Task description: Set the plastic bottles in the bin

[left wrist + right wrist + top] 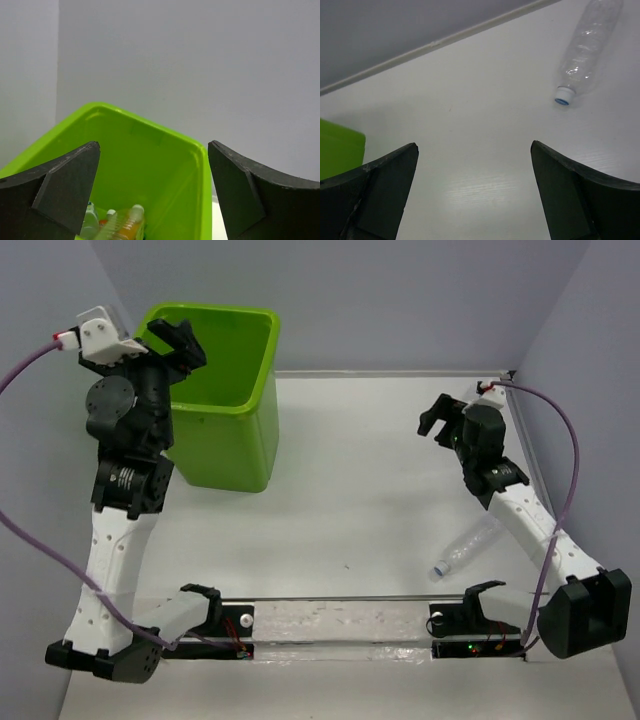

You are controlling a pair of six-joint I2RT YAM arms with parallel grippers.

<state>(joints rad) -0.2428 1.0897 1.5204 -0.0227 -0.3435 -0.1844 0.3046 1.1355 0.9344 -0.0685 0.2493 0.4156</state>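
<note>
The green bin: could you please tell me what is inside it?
Several plastic bottles lie at the bottom of the bin, one orange-tinted, in the left wrist view. A finger of the left gripper and the frame edge hide the rest of its floor.

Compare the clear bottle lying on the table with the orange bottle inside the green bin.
Place: the clear bottle lies on the white table, outside the bin; the orange bottle sits inside it among other bottles.
Colour: the clear bottle is see-through along its whole body; the orange bottle shows orange through its body.
Shared: both are small plastic bottles with pale caps.
</note>
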